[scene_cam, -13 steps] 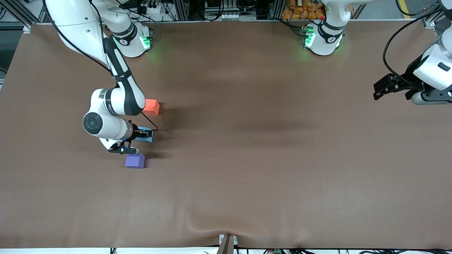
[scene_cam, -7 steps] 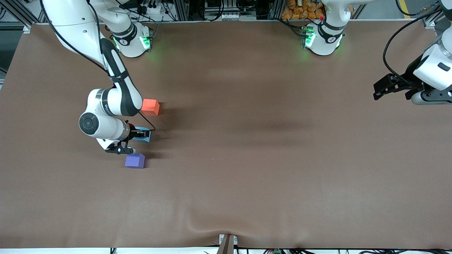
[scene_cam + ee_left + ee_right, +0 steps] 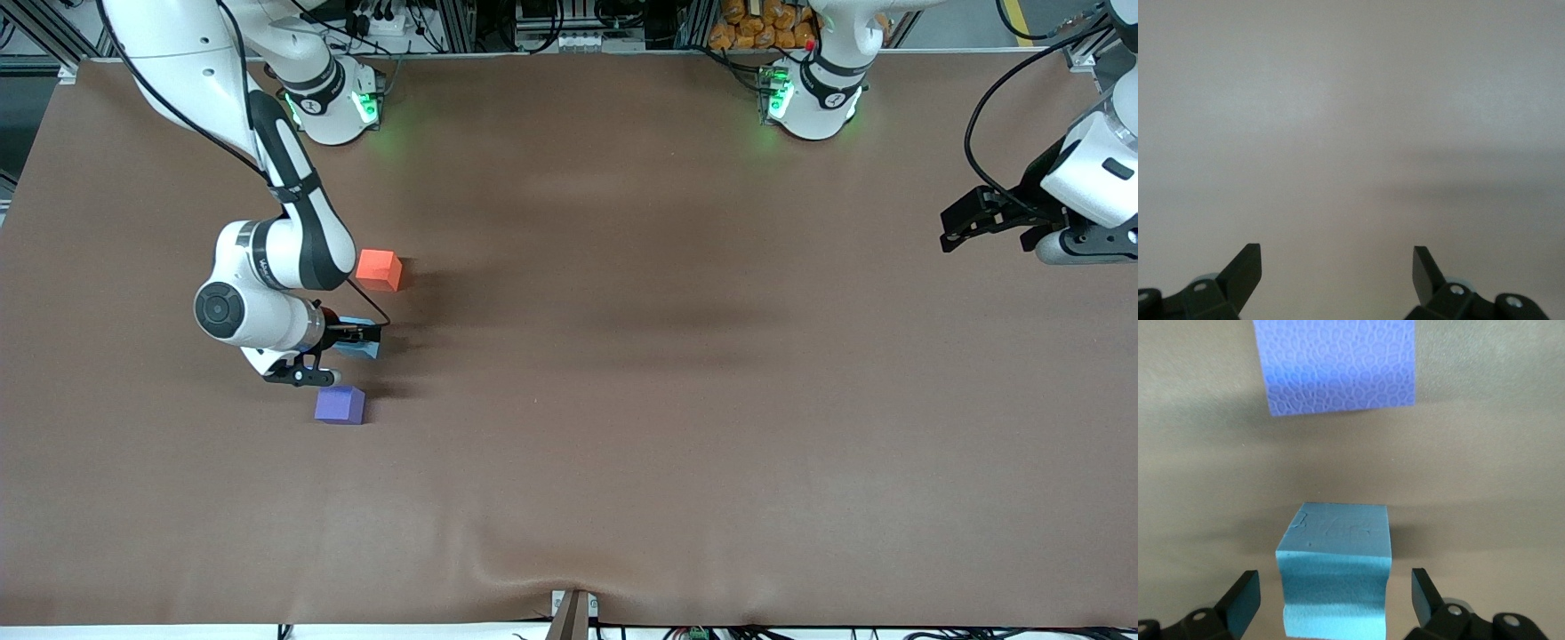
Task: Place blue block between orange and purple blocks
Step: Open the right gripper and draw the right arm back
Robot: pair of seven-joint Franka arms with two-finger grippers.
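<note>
The blue block [image 3: 364,348] rests on the brown table, between the orange block [image 3: 379,269] and the purple block [image 3: 340,405], which is nearer the front camera. My right gripper [image 3: 349,341] hangs over it, open. In the right wrist view the blue block [image 3: 1336,577] sits between the fingertips [image 3: 1245,592] of my right gripper [image 3: 1335,593], with a gap on each side, and the purple block [image 3: 1335,363] lies ahead. My left gripper [image 3: 956,233] waits open over the left arm's end of the table. The left wrist view shows my left gripper [image 3: 1337,267] holding nothing.
The brown cloth [image 3: 622,400] covers the whole table and has a small wrinkle [image 3: 524,573] near the front edge. The arms' bases [image 3: 333,98] stand along the table's edge farthest from the front camera.
My right gripper has opened and let go of the blue block, which now stands on the table. The right arm's wrist has drifted slightly toward its own end of the table. The left arm has stayed still.
</note>
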